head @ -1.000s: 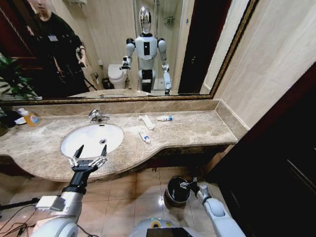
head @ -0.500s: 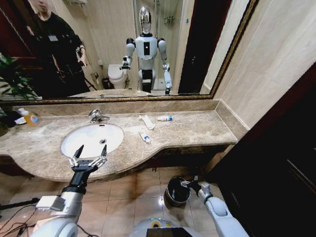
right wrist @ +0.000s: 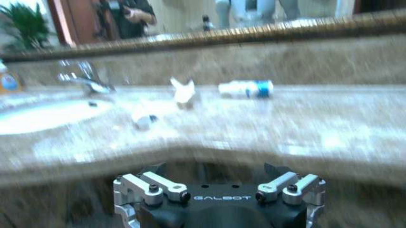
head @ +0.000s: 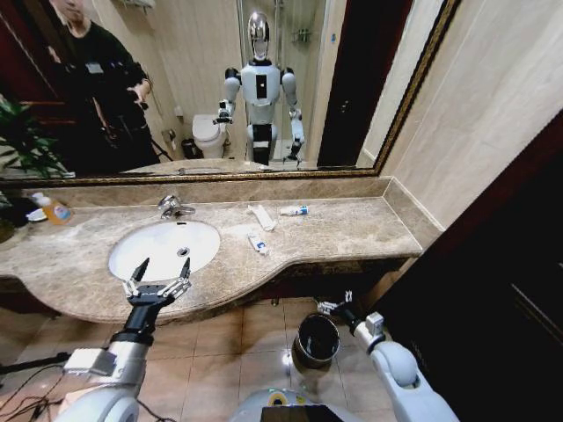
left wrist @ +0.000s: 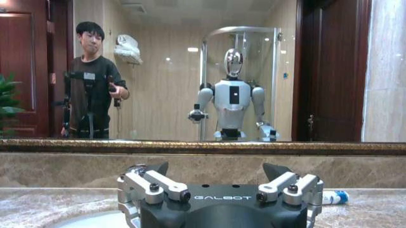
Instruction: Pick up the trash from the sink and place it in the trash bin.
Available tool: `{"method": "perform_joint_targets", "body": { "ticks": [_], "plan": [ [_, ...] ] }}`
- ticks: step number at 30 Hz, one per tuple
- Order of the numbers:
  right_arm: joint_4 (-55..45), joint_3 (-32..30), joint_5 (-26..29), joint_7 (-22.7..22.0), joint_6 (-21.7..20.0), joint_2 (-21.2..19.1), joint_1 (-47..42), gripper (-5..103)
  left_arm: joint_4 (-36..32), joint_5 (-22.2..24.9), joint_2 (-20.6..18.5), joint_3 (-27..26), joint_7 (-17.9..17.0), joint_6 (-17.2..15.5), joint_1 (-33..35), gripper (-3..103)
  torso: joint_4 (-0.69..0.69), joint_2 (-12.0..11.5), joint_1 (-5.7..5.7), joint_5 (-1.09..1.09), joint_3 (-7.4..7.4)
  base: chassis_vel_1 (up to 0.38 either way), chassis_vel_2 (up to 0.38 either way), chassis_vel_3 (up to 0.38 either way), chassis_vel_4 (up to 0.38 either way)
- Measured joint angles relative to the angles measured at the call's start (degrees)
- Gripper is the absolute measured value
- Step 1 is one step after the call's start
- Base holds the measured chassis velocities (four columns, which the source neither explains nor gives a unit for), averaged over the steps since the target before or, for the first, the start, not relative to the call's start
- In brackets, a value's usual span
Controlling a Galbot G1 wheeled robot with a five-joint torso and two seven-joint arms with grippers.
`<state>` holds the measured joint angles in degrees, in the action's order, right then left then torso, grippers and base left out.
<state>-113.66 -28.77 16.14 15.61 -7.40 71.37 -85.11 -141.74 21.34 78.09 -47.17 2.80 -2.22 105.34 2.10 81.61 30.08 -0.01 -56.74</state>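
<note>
Marble counter (head: 352, 230) holds light, probably slippery trash (head: 258, 244) best pinched across its width; my right gripper (head: 332, 307) and left gripper (head: 157, 280) both hang spread, empty.

Three pieces of trash lie on the marble bench: one flat white packet (head: 261, 216), one white-and-blue tube (head: 294, 211) and one white-and-blue sachet (head: 258, 244). One sink (head: 164, 249) with one chrome faucet (head: 173, 207). One orange-liquid bottle (head: 53, 208). One trash bin (head: 317, 340) on the floor. Two tools: left (head: 157, 274), right (head: 333, 305).

Sink (head: 164, 249) left on counter (head: 352, 230); trash bin (head: 318, 339) below.
</note>
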Motion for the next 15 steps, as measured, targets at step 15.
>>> {"method": "perform_joint_targets", "body": {
  "ticks": [15],
  "plan": [
    [2.04, 8.33, 2.97, -1.15, -6.72, -1.94, 15.27, 100, 0.0, 0.0, 0.0, 0.0, 0.0, 0.0, 0.0, 100, 0.01, 0.0, 0.0, 0.01, -0.01, 0.0, 0.0, 0.0, 0.0]
  ]
}}
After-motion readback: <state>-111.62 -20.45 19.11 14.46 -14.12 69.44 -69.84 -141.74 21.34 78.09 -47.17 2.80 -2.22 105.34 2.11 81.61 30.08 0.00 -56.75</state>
